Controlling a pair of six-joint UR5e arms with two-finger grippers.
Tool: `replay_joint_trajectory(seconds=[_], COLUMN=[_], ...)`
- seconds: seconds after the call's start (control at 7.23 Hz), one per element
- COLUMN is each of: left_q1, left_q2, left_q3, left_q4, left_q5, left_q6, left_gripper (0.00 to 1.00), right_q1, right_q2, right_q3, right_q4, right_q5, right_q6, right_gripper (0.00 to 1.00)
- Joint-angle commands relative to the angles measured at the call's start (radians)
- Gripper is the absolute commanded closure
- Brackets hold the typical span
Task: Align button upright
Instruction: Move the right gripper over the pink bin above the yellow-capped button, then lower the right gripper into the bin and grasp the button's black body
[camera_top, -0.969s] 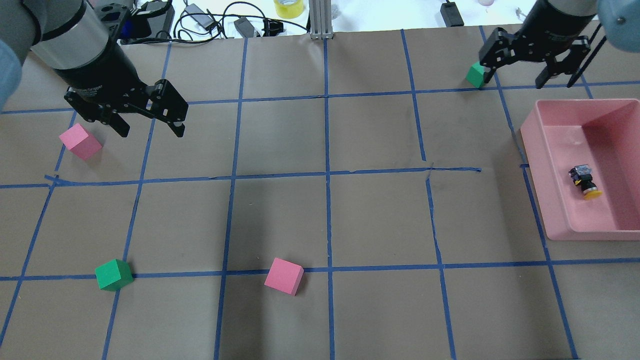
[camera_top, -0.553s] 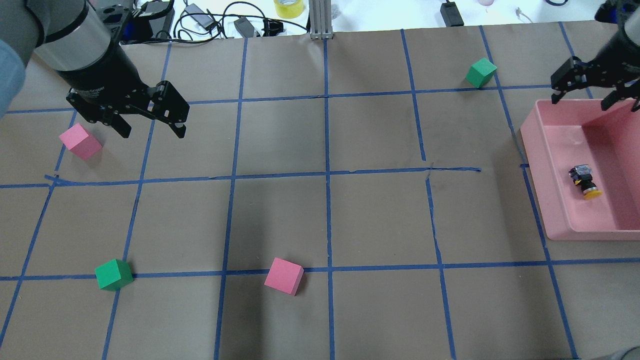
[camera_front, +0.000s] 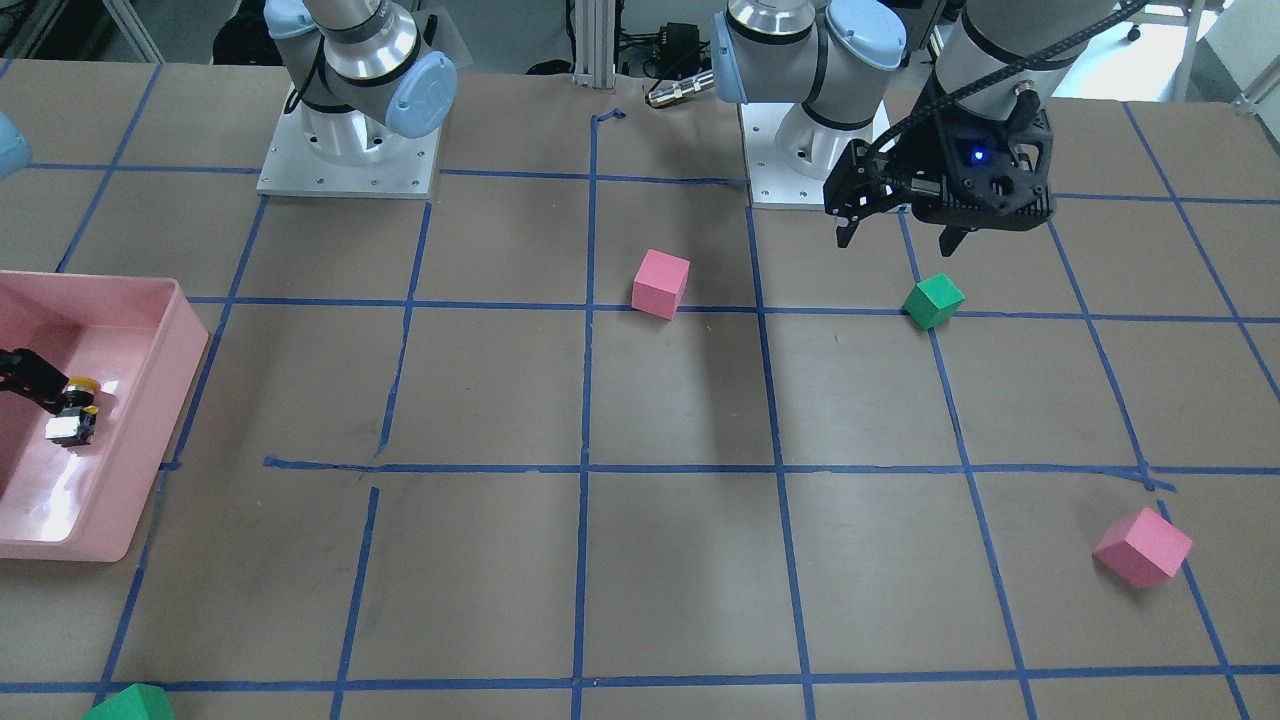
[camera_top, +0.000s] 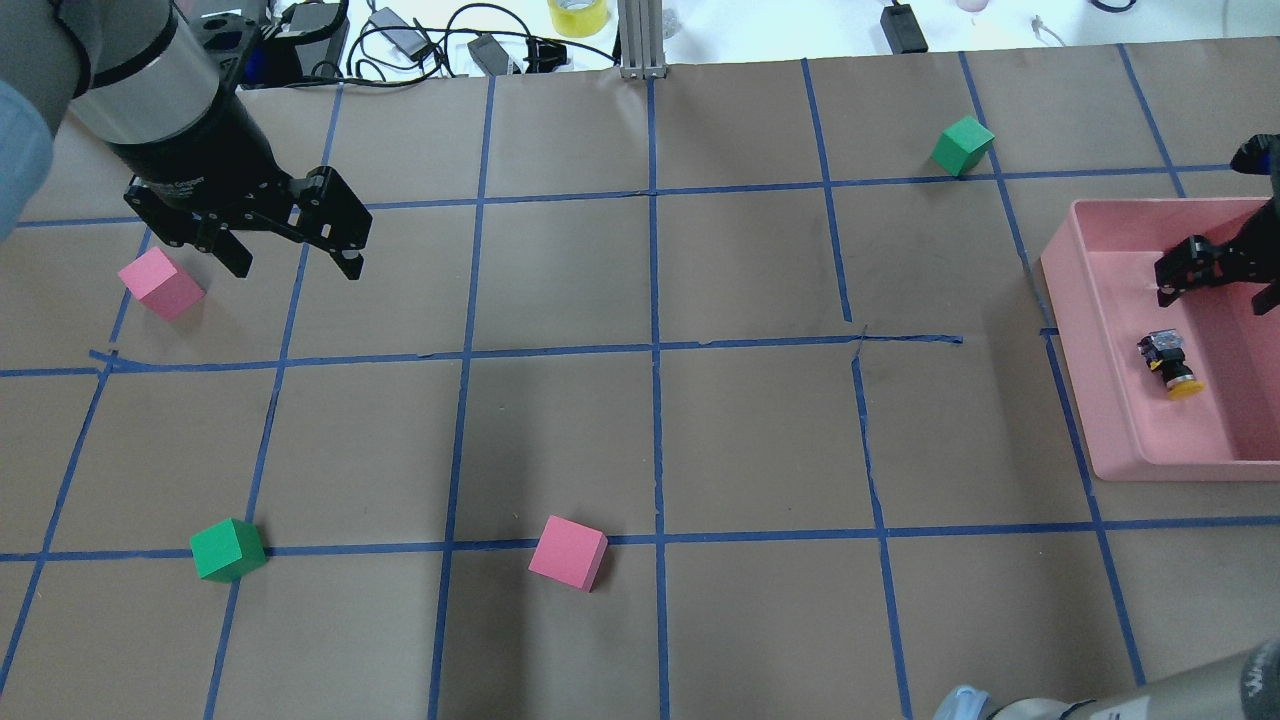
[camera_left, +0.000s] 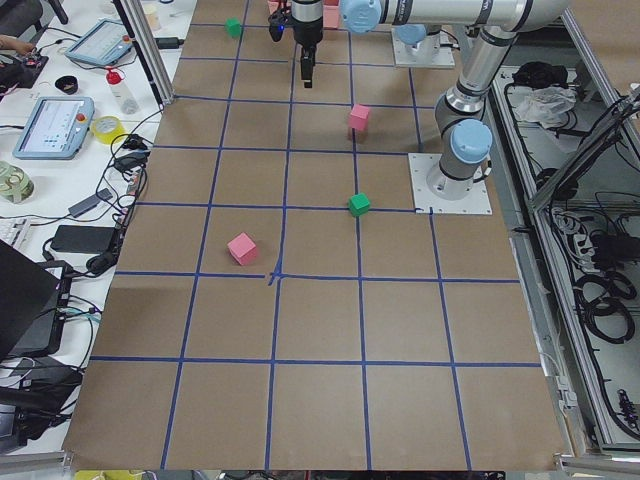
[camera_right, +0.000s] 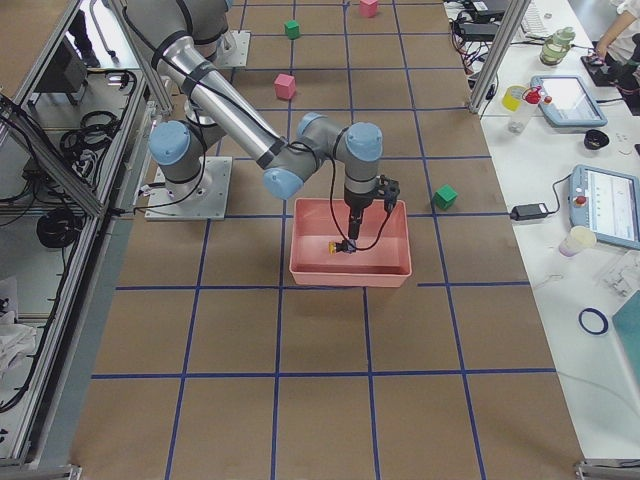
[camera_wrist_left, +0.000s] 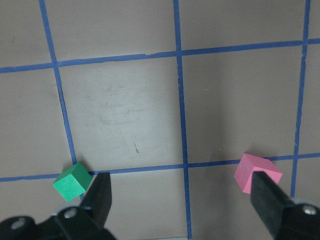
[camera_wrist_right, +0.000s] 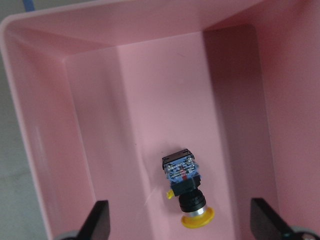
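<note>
The button (camera_top: 1170, 365) lies on its side on the floor of the pink bin (camera_top: 1072, 330), its yellow cap toward the robot's side. It also shows in the right wrist view (camera_wrist_right: 186, 192) and the front view (camera_front: 72, 412). My right gripper (camera_top: 1215, 285) is open and empty. It hangs inside the bin just beyond the button, which lies between and below its fingers (camera_wrist_right: 98, 220). My left gripper (camera_top: 295, 262) is open and empty above the table at the far left, beside a pink cube (camera_top: 160, 283).
A green cube (camera_top: 962, 145) sits beyond the bin. A green cube (camera_top: 227, 549) and a pink cube (camera_top: 568, 552) lie on the near side. The bin's walls (camera_wrist_right: 45, 150) stand close around my right gripper. Cables and a tape roll (camera_top: 578, 15) lie past the far edge.
My right gripper has moved from beside the far green cube toward the robot and down into the pink bin, above the button. The left gripper has barely shifted.
</note>
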Motion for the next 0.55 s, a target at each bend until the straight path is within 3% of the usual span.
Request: replay_joint_trajectory(seconds=[0.0,0.42], left_q1=[0.001,0.001], left_q2=[0.0,0.0], left_q3=[0.0,-0.002], left_q4=[0.0,0.0], left_q5=[0.004,0.002], left_q6=[0.002,0.002], left_gripper=[0.0,0.0], right_q1=[-0.015,-0.015], right_q2=[0.025,0.029], right_q3=[0.013,0.015], right_q4=[-0.031,-0.031], right_q5=[0.024,0.064], right_q6=[-0.065,-0.12], right_gripper=[0.0,0.0])
